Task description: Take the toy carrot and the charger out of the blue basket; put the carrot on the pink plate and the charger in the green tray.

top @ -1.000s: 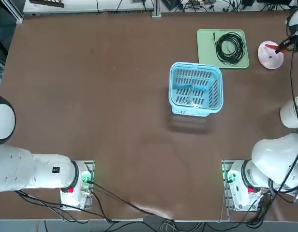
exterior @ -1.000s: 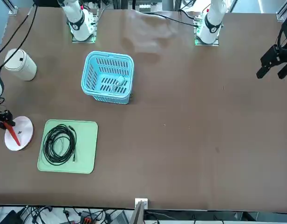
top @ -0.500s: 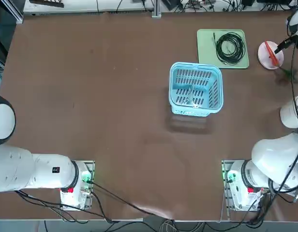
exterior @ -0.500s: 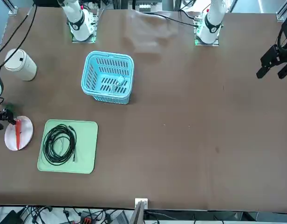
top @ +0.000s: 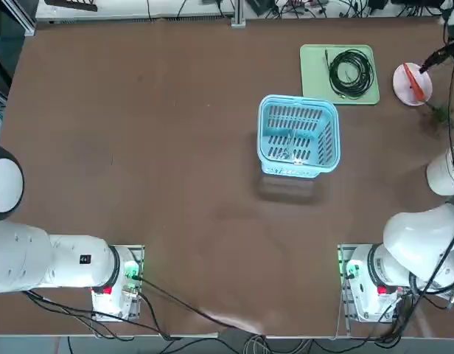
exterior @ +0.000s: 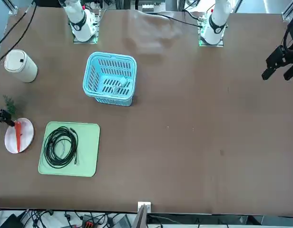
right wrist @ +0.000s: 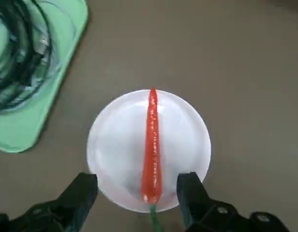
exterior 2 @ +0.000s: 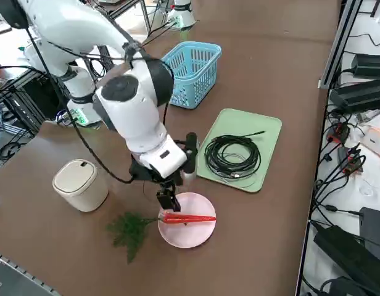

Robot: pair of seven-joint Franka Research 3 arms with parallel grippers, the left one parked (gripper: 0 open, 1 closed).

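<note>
The slim red-orange toy carrot [right wrist: 151, 145] lies across the small round pale pink plate [right wrist: 115, 145], its leafy green top spilling onto the brown desk [top: 175, 147]. The right pincer [right wrist: 139, 193] hovers well above the plate, fingers spread and released. The small white charger [exterior: 122, 83] sits in the light blue slotted plastic basket [exterior: 92, 78], well apart from the plate.

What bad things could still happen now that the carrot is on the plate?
1. The toy carrot lies on the pink plate with its leafy top hanging off the rim, below the open right gripper; lowering carelessly might snag it.
2. The charger is still in the blue basket.
3. A black coiled cable fills the green tray, so the charger may land on it.
</note>
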